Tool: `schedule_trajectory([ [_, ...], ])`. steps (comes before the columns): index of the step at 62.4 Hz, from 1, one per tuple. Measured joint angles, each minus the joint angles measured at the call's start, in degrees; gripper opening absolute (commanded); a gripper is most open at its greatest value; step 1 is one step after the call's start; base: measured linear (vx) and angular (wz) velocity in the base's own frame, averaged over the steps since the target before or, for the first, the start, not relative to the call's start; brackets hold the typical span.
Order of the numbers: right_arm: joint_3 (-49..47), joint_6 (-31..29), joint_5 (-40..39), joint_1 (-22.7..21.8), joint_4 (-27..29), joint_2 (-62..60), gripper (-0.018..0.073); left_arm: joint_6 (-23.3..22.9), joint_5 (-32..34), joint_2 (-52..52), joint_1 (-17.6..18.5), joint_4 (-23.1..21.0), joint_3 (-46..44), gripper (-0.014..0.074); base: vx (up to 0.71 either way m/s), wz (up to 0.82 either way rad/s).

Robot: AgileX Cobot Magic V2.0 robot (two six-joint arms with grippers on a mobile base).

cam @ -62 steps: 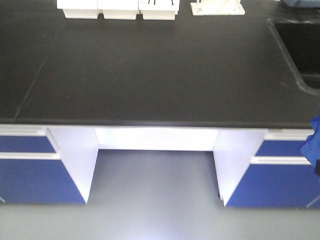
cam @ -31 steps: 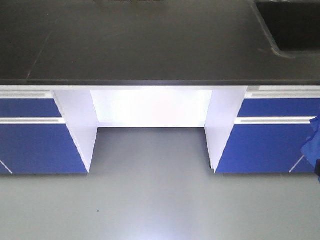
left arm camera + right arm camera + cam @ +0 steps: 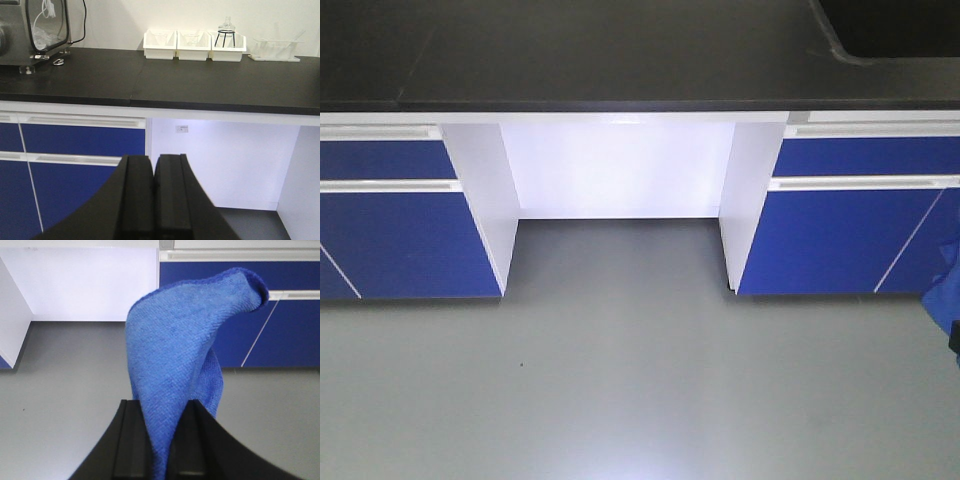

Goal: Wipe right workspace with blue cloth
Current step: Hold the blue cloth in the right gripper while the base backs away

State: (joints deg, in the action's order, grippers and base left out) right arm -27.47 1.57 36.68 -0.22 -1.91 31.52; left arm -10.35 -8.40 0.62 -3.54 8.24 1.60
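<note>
- At the far left of the left wrist view, a grey apparatus (image 3: 30, 30) with a glass-fronted door stands on the black benchtop (image 3: 200, 82). To its right along the wall sit three white trays (image 3: 194, 45), a flask (image 3: 226, 31) in a wire stand at the third tray, then a clear tube rack (image 3: 275, 49).
- Blue drawer fronts (image 3: 75, 142) lie under the bench.
- The left gripper (image 3: 154, 200) hangs in front of these drawers, its jaws pressed together with nothing between them.
- The front view shows blue cabinets (image 3: 390, 240) on both sides of a white kneehole (image 3: 620, 165), the grey floor (image 3: 620, 380), and a sink (image 3: 890, 30) corner at upper right.
- The right gripper (image 3: 162, 450) is clamped on the lower end of the blue cloth (image 3: 185, 350).
- The cloth's long axis runs straight out from the jaws, and its far tip curls rightward. It is bright blue, finely napped and folded lengthwise.
- In the front view the cloth is a sliver at the right edge (image 3: 948, 285), over the floor and off the bench.
</note>
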Motion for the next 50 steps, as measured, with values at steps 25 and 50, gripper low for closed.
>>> schedule_trajectory([
  [25, 0.0, 0.0, 1.4, 0.0, 0.0, 0.0, -0.0003, 0.0, 0.0, 0.0, 0.0, 0.0, 0.0, -0.0006, -0.28, -0.02],
  [50, 0.0, 0.0, 1.4, 0.0, 0.0, 0.0, -0.0002, 0.0, 0.0, 0.0, 0.0, 0.0, 0.0, -0.0006, -0.21, -0.14],
])
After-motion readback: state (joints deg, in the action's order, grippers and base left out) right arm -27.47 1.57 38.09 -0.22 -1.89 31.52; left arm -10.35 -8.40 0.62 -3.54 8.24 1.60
